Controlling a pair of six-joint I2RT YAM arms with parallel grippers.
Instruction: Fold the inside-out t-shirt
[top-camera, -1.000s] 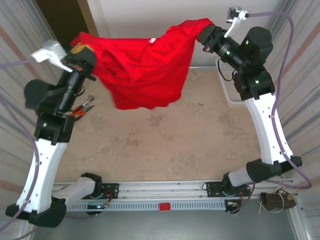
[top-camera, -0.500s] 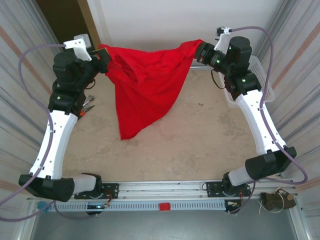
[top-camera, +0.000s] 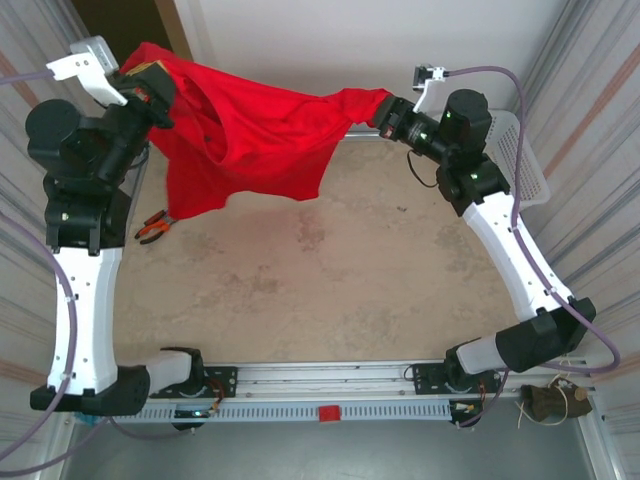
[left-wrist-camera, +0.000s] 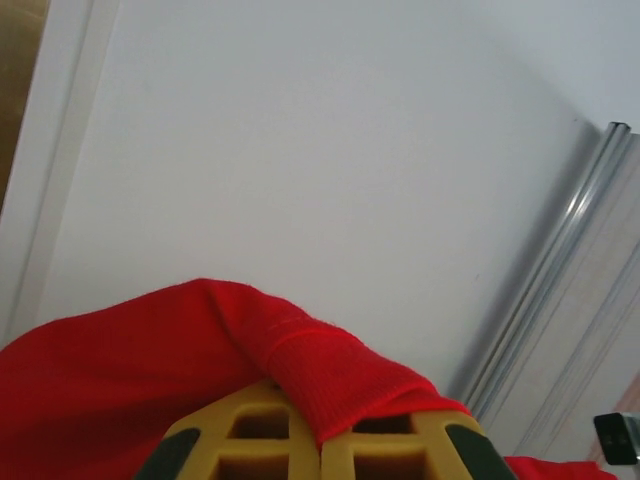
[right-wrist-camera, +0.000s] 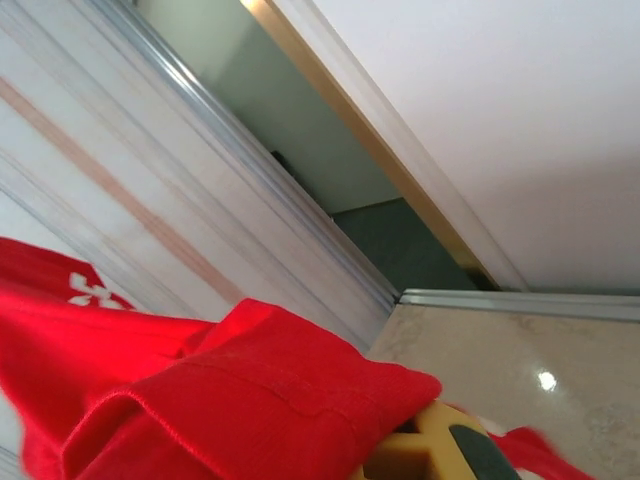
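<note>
While the shirt (top-camera: 250, 135) is hanging stretched above the table (top-camera: 380, 290) toward 12 o'clock, the left gripper (top-camera: 150, 88) is clamping its 10 o'clock end and the right gripper (top-camera: 381, 116) its 2 o'clock end. The right wrist view is showing a white print (right-wrist-camera: 88, 292), and the top view is showing pliers (top-camera: 152, 227) at 9 o'clock.
</note>
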